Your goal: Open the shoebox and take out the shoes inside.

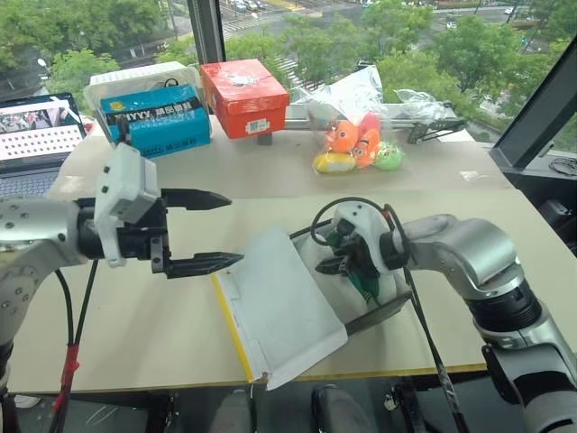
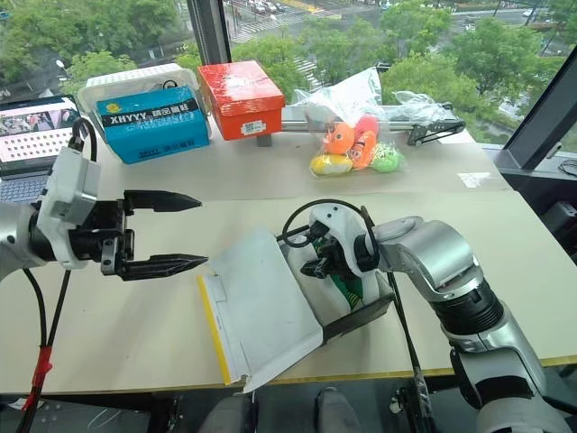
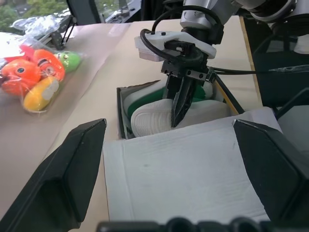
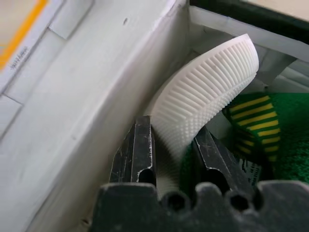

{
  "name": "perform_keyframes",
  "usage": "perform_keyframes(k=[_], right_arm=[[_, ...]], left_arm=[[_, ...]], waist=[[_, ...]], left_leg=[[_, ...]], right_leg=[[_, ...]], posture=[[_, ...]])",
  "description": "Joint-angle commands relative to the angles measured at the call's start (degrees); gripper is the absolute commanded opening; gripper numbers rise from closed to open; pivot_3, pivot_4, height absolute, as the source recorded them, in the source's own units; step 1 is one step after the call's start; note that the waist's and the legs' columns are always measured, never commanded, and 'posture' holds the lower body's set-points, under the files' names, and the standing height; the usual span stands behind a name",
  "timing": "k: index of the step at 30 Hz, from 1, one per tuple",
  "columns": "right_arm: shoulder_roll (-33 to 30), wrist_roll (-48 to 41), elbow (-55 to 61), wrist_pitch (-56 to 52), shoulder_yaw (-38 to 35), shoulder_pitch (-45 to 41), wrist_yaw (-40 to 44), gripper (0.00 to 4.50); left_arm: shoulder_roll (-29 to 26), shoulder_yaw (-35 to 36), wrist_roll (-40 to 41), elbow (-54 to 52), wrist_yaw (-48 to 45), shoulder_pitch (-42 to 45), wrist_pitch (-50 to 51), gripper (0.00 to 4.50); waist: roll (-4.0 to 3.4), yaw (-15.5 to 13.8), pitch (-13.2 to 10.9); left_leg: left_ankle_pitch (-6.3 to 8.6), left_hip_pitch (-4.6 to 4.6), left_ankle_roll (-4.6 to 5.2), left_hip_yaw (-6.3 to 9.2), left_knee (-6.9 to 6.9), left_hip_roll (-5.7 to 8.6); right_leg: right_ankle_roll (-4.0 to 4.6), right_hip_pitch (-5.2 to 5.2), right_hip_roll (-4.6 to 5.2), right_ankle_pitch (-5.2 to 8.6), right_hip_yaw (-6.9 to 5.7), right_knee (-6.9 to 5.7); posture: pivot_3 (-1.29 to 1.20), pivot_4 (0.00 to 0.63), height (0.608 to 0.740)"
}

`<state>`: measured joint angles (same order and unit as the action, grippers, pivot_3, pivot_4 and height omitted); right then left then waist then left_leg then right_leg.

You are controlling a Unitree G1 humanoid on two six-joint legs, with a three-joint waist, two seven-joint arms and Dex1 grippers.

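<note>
Inside the open shoebox (image 1: pixel 270 316), the right gripper (image 3: pixel 177 112) clamps a shoe's (image 4: pixel 203 101) white sole; the left gripper (image 1: pixel 203 232), at nine o'clock, hangs wide open, empty.

Two shoes (image 3: pixel 159 108), one shoebox (image 1: pixel 279 311), two other boxes (image 1: pixel 243 95), one laptop (image 1: pixel 36 135)

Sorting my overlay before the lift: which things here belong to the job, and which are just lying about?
Job: shoebox, lid open; shoes inside it; right gripper shut on one shoe's sole; left gripper open.

Lying about: red box; blue box; bagged toys; laptop.
</note>
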<state>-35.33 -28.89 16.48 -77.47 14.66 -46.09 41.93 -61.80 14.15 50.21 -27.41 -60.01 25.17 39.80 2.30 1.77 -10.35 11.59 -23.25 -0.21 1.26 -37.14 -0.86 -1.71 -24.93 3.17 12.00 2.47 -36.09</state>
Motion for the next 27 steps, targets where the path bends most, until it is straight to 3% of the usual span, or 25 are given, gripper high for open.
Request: perform_keyframes(k=[1,4,6,11,14,17,20,23,27], right_arm=[[6.64,-1.82,-4.22,1.69,-10.80,-2.86,-4.32,0.45],[17.06,-7.05,-12.67,-2.24,-25.29,-7.45,-8.69,0.45],[20.80,-8.84,-16.80,-3.76,-31.87,-10.19,-11.30,0.45],[24.88,-11.48,-21.97,-6.40,-43.81,-15.76,-17.94,0.45],[23.10,-12.37,-22.86,-8.19,-48.21,-18.54,-20.04,0.45],[17.20,-10.22,-20.22,-6.13,-43.27,-17.03,-19.35,0.45],[7.46,-5.92,-17.95,-1.02,-34.65,-15.04,-16.90,0.45],[-7.37,5.97,-16.26,14.65,-19.11,-10.78,-10.28,0.45],[-16.20,21.28,-21.09,34.52,-5.12,-7.73,-7.42,0.45]], left_arm=[[-0.26,-0.21,-1.13,0.45,-1.27,1.93,-1.41,4.50],[-0.09,-0.72,-1.53,0.83,-2.14,2.42,-1.52,4.50],[0.00,-1.32,-2.14,1.29,-2.80,2.89,-1.86,4.50],[0.33,-2.05,-2.98,2.15,-3.99,3.92,-2.31,4.50],[0.90,-2.74,-3.59,2.65,-4.72,4.57,-2.52,4.50],[1.33,-3.31,-4.22,3.06,-5.21,4.88,-2.84,4.50],[1.43,-3.34,-4.39,3.36,-5.79,4.87,-2.95,4.50],[1.22,-3.93,-4.66,3.85,-6.32,5.74,-2.64,4.50],[0.35,-3.81,-4.81,3.71,-7.01,6.09,-1.83,4.50]], waist=[[0.01,0.52,0.00],[0.00,1.06,-0.02],[-0.01,1.07,-0.03],[-0.03,0.57,-0.04],[-0.05,0.47,-0.05],[-0.07,0.40,-0.06],[-0.08,0.53,-0.07],[-0.11,0.48,-0.09],[-0.13,1.36,-0.10]], left_leg=[[0.00,-0.02,0.00,-0.01,0.00,0.00],[-0.01,-0.08,0.01,-0.02,-0.01,-0.05],[-0.01,-0.09,0.01,-0.02,0.00,-0.08],[-0.01,-0.17,0.01,0.04,0.04,-0.08],[-0.01,-0.29,0.01,0.04,0.03,0.01],[-0.01,-0.33,0.01,0.03,0.03,0.04],[0.00,-0.40,0.01,0.03,0.04,0.04],[0.00,-0.42,0.01,0.02,0.05,0.07],[0.00,-0.36,0.01,-0.10,0.04,0.04]], right_leg=[[0.00,-0.02,-0.01,-0.01,0.02,-0.02],[0.06,-0.16,-0.07,-0.06,0.10,-0.14],[0.13,-0.21,-0.13,-0.10,0.13,-0.18],[0.51,-0.21,-0.12,-0.32,0.03,-0.11],[0.47,-0.23,-0.03,-0.34,0.00,-0.03],[0.44,-0.24,0.01,-0.33,0.00,0.00],[0.42,-0.28,0.01,-0.32,-0.02,0.03],[0.31,-0.32,0.02,-0.25,-0.01,0.04],[-0.05,-0.32,0.01,-0.03,0.09,0.08]], posture=[[0.00,0.150,0.740],[0.00,0.150,0.740],[0.00,0.150,0.740],[0.00,0.150,0.740],[0.00,0.150,0.740],[0.00,0.150,0.740],[0.00,0.150,0.740],[0.00,0.150,0.740],[0.00,0.150,0.740]])
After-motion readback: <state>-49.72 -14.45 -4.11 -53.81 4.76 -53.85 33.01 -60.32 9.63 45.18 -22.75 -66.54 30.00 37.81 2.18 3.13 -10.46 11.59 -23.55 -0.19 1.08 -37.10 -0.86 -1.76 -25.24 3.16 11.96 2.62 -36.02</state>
